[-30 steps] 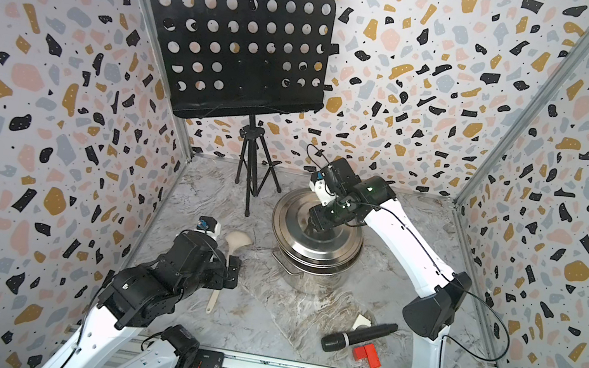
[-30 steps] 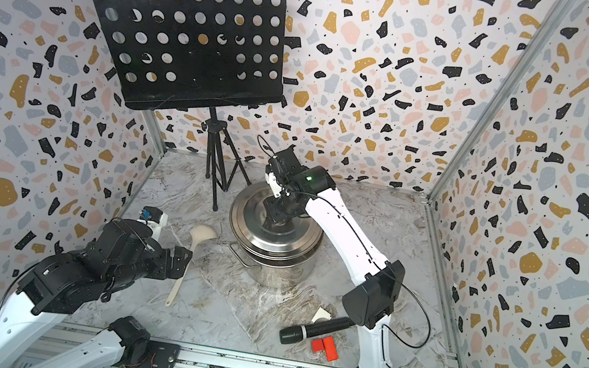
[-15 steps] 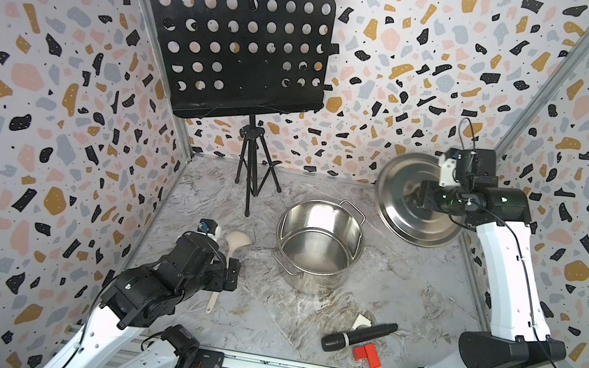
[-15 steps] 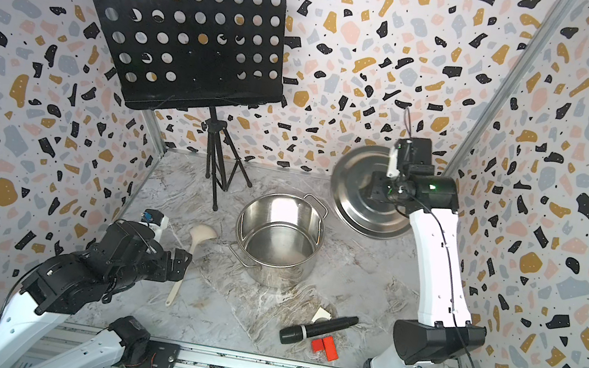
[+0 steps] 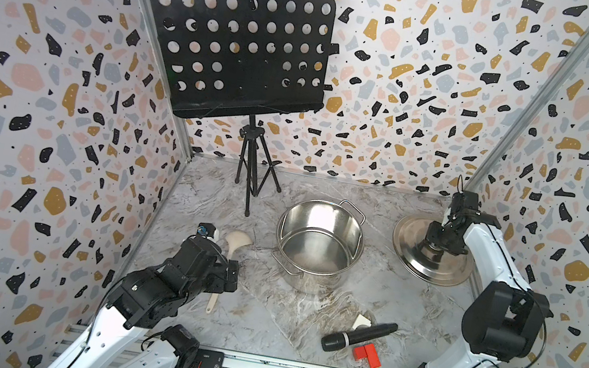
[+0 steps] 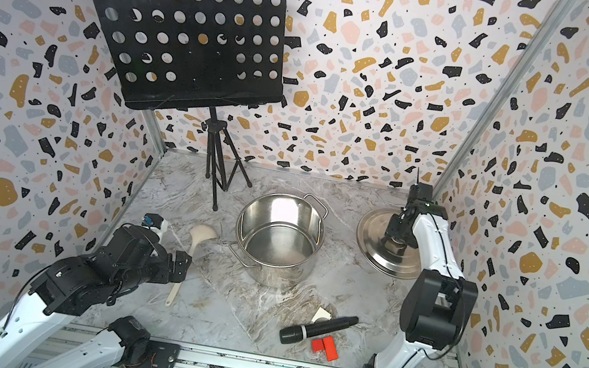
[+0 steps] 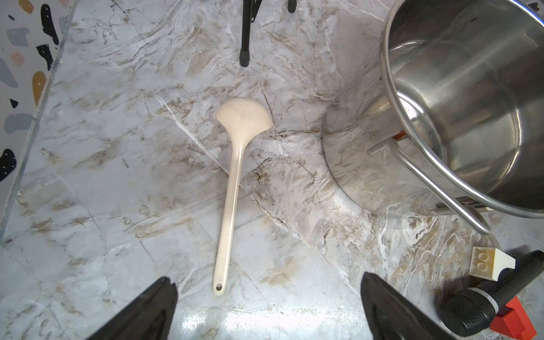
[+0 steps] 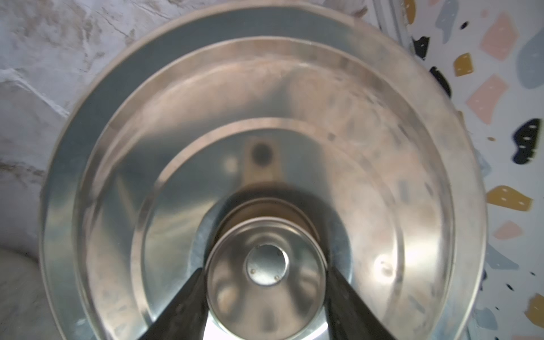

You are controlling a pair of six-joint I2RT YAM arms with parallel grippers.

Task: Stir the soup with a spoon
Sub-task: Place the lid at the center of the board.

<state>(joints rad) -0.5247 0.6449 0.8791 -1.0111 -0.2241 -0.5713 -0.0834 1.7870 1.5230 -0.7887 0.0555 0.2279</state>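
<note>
Left wrist view: left gripper stood spread wide, empty, above the spoon handle, left of the pot; the right gripper clamped the knob of the lid.

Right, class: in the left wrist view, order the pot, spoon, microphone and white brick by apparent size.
1. pot, largest, though cropped.
2. spoon and microphone: unranked; spoon looks longer, microphone thicker but cropped.
3. white brick, smallest.
</note>
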